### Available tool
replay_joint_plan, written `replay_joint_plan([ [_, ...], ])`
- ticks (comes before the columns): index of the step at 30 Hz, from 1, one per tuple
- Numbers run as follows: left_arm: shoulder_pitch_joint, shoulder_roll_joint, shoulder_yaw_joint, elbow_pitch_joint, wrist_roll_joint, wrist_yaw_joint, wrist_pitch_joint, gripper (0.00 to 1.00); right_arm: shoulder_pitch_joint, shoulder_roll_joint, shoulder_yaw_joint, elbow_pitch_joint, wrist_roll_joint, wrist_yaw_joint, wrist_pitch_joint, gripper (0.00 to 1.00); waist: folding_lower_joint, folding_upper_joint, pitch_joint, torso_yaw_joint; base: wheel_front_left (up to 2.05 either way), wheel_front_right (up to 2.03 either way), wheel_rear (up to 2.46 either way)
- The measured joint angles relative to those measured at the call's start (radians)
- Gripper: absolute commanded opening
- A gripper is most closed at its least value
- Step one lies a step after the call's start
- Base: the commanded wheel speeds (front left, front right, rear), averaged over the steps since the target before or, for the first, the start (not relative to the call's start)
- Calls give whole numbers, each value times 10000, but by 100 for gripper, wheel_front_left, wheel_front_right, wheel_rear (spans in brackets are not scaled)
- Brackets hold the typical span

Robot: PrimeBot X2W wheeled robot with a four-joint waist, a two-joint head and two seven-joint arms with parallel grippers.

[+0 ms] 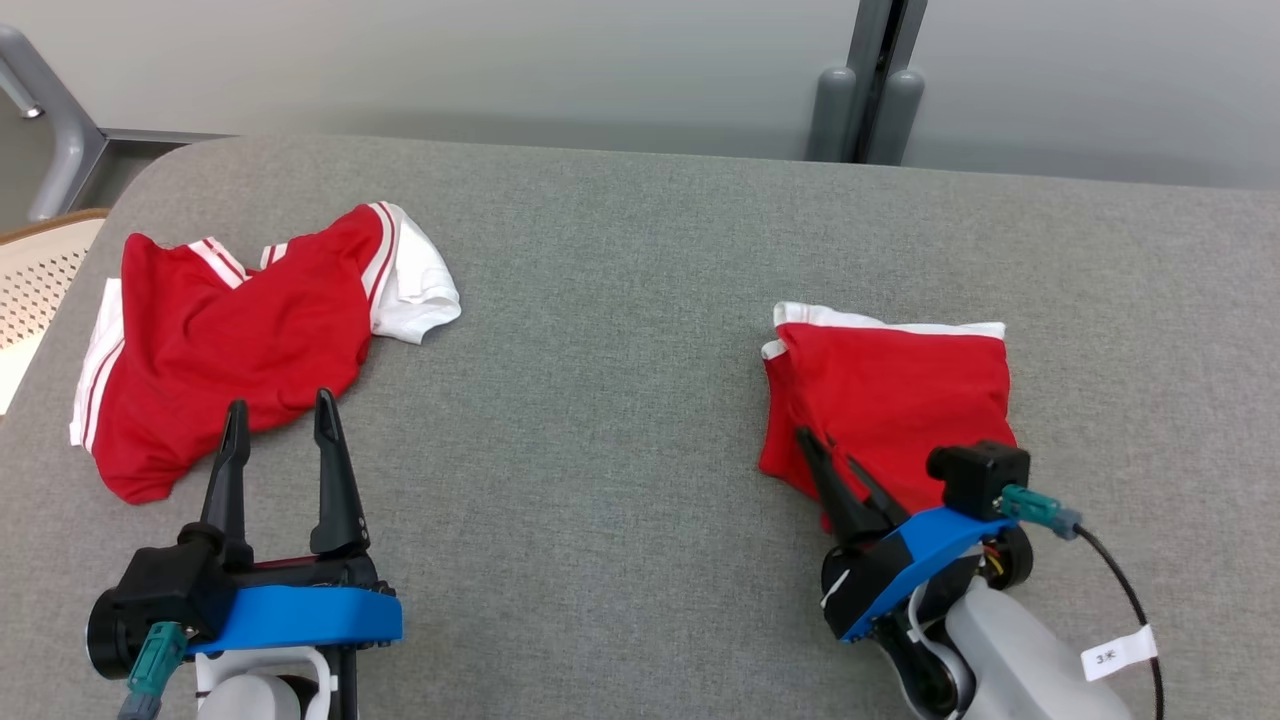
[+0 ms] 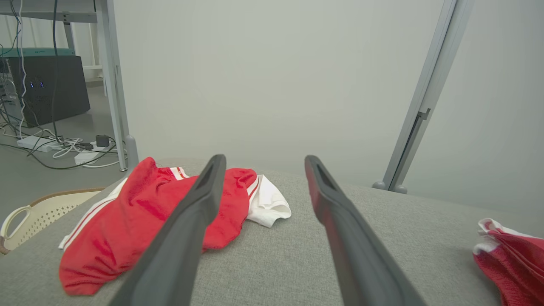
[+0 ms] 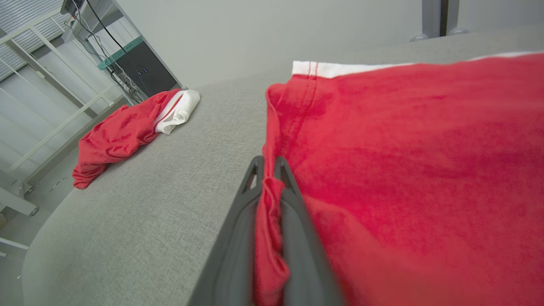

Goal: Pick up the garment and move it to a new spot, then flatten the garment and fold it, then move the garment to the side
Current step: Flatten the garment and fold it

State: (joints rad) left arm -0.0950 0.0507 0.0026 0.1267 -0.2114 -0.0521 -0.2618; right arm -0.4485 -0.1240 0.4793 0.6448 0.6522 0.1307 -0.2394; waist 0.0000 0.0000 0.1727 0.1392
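Observation:
A folded red garment [image 1: 890, 390] with a white edge lies on the right side of the grey table [image 1: 620, 300]. My right gripper [image 1: 825, 448] is shut on its near left corner; in the right wrist view a bunch of red cloth [image 3: 267, 204] is pinched between the gripper's [image 3: 267, 163] two fingers. A second, crumpled red and white garment [image 1: 240, 340] lies at the table's left. My left gripper [image 1: 281, 402] hovers open over that garment's near edge, nothing between its fingers. The left wrist view shows the open left gripper [image 2: 264, 159], the crumpled garment [image 2: 140, 216] behind it, and the folded garment [image 2: 510, 255] at far right.
A cream perforated basket [image 1: 40, 270] stands beyond the table's left edge. A grey metal post [image 1: 865, 90] rises behind the far edge. A wide bare stretch of table separates the two garments. Cables and a dark cabinet [image 2: 51, 89] sit on the floor at far left.

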Motion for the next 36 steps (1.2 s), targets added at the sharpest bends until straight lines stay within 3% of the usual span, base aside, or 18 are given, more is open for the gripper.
replay_joint_plan([
  [2, 0, 2, -8, 15, -10, 0, 0, 100, 61, 136, 146, 142, 98, 0, -21, 0, 0, 0, 10, -5, 0, 0, 0],
  [3, -1, 2, -13, 19, -17, 2, 0, 100, 60, 192, 205, 178, 113, 0, -50, 13, 0, 0, 10, -17, 0, 0, 0],
  [4, -2, 2, -12, 23, -25, 19, 0, 100, 59, 224, 330, 182, 142, 0, -90, 100, 0, 0, 14, -39, 0, 0, 0],
  [13, -4, 2, 90, 65, 6, -10, 0, 100, -24, 174, 564, -169, -138, 0, -207, 100, 0, 0, -31, -357, 0, 0, 0],
  [22, 16, 0, 251, 56, 247, -100, 0, 100, 410, -343, -1561, -1937, -1864, 0, -222, 100, 0, 0, -212, -912, 0, 0, 0],
  [36, 496, -2, 619, 368, 654, -267, 0, 100, 2243, 8, -3760, -3419, -3367, 0, -228, 100, 0, 0, -880, -1704, 0, 0, 0],
])
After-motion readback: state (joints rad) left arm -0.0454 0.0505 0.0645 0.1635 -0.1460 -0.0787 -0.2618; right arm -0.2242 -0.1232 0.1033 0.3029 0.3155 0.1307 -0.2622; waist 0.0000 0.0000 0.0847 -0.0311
